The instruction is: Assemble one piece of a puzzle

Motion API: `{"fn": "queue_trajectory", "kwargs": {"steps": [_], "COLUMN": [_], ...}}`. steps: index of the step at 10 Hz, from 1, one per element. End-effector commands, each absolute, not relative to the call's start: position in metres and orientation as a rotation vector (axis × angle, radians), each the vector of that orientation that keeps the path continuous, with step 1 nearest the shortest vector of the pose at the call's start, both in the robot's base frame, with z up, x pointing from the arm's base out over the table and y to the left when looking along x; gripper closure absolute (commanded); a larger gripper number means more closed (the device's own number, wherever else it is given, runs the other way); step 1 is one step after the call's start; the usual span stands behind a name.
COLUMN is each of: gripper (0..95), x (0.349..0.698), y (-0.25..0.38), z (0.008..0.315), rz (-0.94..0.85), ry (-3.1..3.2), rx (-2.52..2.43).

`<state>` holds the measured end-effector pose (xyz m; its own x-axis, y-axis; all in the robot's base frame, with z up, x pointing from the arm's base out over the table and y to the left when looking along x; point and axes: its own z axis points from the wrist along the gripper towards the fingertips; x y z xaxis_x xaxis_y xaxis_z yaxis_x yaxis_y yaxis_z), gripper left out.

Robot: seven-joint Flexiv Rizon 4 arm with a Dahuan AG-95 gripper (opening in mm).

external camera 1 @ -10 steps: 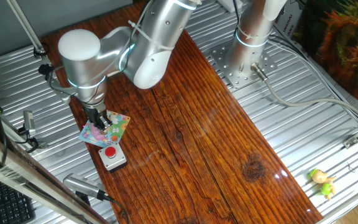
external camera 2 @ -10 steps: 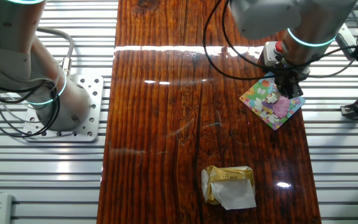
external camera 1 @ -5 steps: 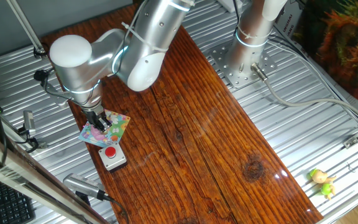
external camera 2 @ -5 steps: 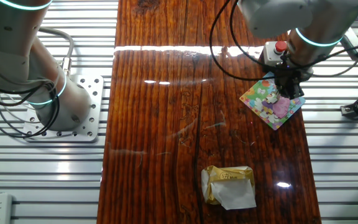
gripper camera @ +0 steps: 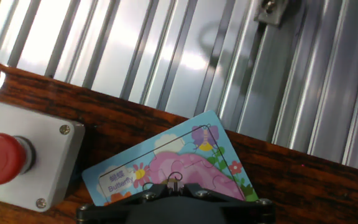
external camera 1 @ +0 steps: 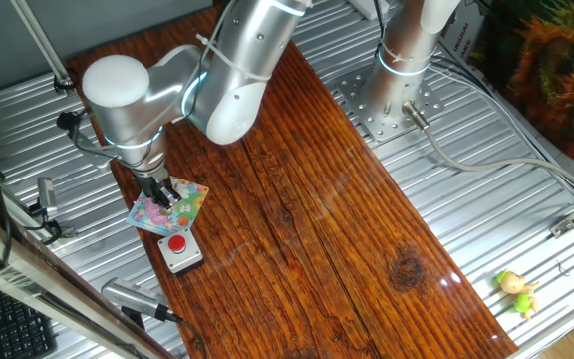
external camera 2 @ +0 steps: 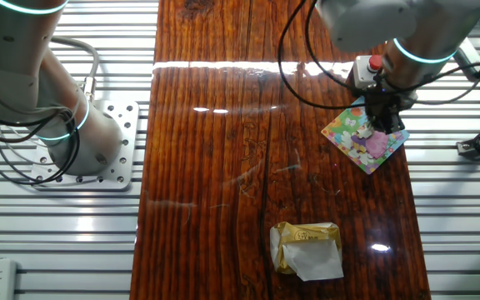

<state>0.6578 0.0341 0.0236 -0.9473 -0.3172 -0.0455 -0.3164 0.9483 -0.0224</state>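
The puzzle [external camera 1: 193, 200] is a small pastel board lying flat near the wooden table's edge, also seen as the puzzle [external camera 2: 347, 133] and close up as the puzzle [gripper camera: 166, 158], with a pink figure and flowers. My gripper [external camera 1: 164, 196] points straight down onto the board's middle. From the other side the gripper [external camera 2: 381, 127] stands over the pink part. In the hand view the gripper [gripper camera: 174, 186] has its two dark fingers drawn together, tips touching the board's picture. Any piece between them is hidden.
A grey box with a red button [external camera 1: 178, 249] sits right beside the board, touching its edge; the box [gripper camera: 27, 158] fills the hand view's left. A yellow-and-white block [external camera 2: 307, 248] lies further along the table. A second arm's base [external camera 2: 86, 142] stands on the ribbed metal surface.
The arm's upper joints swayed slightly to the left and back. The fingertips stay on the same spot of the puzzle, and the board has not moved.
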Motion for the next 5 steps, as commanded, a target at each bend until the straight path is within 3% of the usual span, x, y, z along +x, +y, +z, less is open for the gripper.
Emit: {"fn": "queue_trajectory", "kwargs": {"steps": [1,5], "gripper": [95.0,95.0], "x": [0.6508,0.6454], "y": [0.0340,0.0370], "z": [0.0208,0.0245], "rz": [-0.028,-0.036], "ry": [3.047,3.054], "rx": [-0.517,-0.536]}}
